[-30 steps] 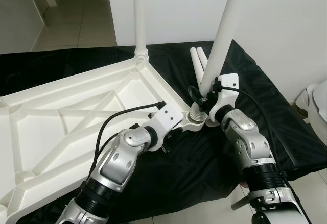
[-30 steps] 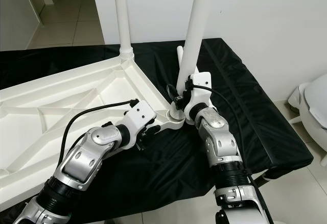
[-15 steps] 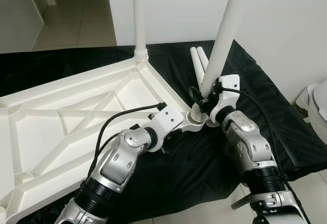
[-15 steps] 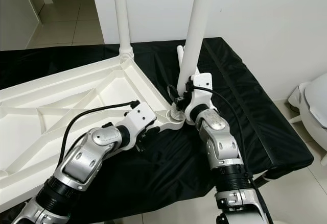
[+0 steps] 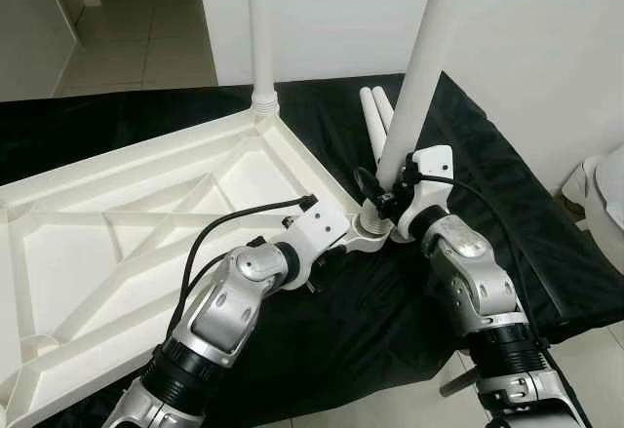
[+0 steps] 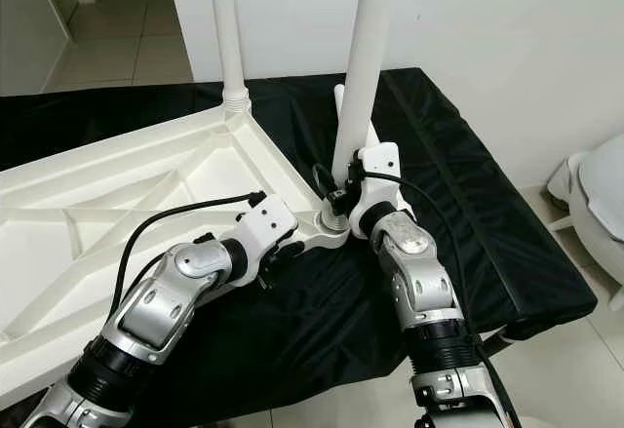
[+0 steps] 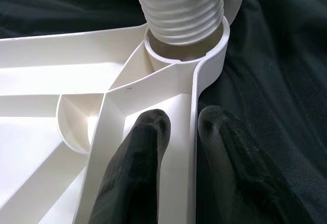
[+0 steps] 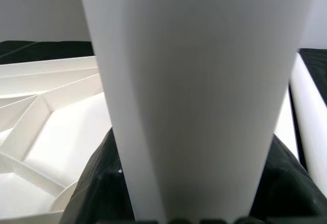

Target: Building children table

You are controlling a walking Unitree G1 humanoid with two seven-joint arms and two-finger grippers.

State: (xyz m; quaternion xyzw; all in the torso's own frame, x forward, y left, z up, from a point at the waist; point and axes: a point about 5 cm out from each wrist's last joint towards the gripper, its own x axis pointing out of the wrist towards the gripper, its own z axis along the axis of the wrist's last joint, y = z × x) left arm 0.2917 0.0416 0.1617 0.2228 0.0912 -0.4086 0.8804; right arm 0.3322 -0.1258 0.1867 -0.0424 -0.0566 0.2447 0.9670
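An upturned white tabletop (image 5: 146,223) lies on a black cloth. One white leg (image 5: 259,28) stands screwed into its far corner. A second leg (image 5: 414,77) rises, slightly tilted, from the near right corner socket (image 5: 370,223), its threaded end (image 7: 181,9) resting in the socket. My right gripper (image 5: 387,199) is shut on this leg just above the socket, with dark fingers (image 8: 97,183) either side of it. My left gripper (image 7: 181,122) is shut on the tabletop's rim close to that corner, one finger on each side of the rim wall.
Two spare white legs (image 5: 373,116) lie on the black cloth (image 5: 468,155) behind the held leg. A white wall stands right behind the table. A white toilet (image 5: 606,194) is at the right. Tiled floor (image 5: 127,28) runs off at the upper left.
The right wrist has turned a little around the held leg, which now stands slightly more upright. The left gripper keeps its hold on the rim.
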